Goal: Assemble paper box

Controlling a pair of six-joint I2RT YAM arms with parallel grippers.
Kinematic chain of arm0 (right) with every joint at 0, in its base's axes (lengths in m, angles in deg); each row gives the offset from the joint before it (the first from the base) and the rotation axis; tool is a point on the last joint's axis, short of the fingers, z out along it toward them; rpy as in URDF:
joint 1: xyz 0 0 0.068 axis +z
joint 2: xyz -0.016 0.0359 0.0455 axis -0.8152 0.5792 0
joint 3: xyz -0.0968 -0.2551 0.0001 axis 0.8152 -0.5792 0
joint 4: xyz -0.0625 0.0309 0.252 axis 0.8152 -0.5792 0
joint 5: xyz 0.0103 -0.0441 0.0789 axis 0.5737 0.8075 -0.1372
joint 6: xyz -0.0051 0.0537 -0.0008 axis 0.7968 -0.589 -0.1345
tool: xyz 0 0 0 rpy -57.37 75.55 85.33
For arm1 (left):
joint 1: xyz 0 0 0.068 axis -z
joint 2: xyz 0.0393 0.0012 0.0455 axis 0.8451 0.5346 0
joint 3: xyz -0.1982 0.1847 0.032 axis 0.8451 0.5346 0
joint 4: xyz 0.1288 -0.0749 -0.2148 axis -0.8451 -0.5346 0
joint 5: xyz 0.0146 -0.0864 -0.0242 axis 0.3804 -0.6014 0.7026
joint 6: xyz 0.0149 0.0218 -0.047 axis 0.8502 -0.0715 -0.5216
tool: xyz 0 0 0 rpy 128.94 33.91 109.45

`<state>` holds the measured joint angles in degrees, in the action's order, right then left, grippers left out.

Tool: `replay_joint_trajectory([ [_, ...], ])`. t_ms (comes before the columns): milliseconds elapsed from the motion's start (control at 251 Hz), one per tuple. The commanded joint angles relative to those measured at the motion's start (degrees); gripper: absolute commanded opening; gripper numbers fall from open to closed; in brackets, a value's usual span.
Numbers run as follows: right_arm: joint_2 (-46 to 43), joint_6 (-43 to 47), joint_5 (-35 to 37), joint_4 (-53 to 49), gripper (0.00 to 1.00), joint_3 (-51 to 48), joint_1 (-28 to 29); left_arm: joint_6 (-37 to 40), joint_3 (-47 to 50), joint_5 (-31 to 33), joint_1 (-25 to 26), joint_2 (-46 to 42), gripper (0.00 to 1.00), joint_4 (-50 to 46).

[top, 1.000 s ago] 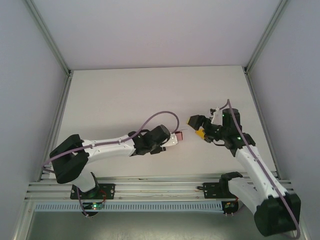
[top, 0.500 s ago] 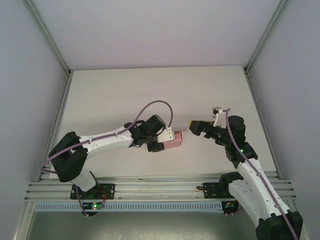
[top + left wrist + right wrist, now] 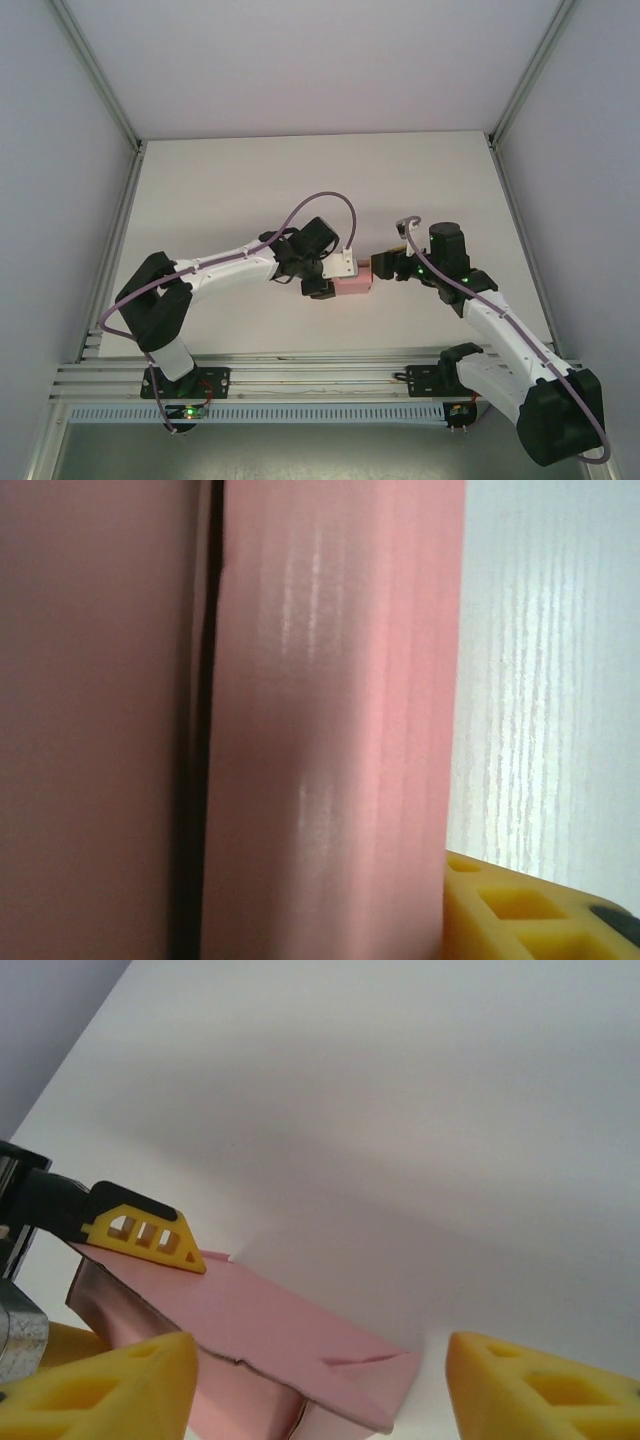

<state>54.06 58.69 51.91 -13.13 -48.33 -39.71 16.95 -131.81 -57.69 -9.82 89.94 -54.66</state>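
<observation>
At mid-frame on the white table [image 3: 250, 180], the paper box [image 3: 354, 287] is lying lengthwise left-to-right; the left gripper [image 3: 338, 277] is seemingly clamping its left end, the right gripper [image 3: 378, 266] is straddling its right end, fingers spread.

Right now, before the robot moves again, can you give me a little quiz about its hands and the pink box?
1. True or false: the right hand has its yellow fingers spread wide apart.
2. Which hand grips the pink paper box? A: the left hand. B: the right hand. C: neither.
3. Fill the gap: the cable looping above the left arm is ____ in colour.

Key: 1 true; 2 A; 3 purple.
</observation>
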Motion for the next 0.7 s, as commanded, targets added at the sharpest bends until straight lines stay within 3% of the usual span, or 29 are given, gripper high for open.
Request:
replay_joint_trajectory([
  [0, 1.13, 6.27, -5.57, 0.98, 0.60, 1.52, 0.64, 2.21, 0.08, -3.61, -1.17, 2.46, 0.52, -8.59],
  [295, -1.70, 6.59, -6.32, 1.33, 0.59, 0.14, 1.73, 3.08, -0.96, -3.85, -1.98, 3.22, 0.52, -9.44],
  [571, -0.29, 7.07, 0.70, -3.38, 0.47, 1.79, 5.87, 2.86, -1.91, -3.48, -2.03, 3.64, 0.52, -10.36],
  [694, -0.56, 6.50, 3.87, -4.77, 0.36, 2.48, 7.08, 2.82, -2.46, -3.31, -1.94, 3.82, 0.52, -10.85],
])
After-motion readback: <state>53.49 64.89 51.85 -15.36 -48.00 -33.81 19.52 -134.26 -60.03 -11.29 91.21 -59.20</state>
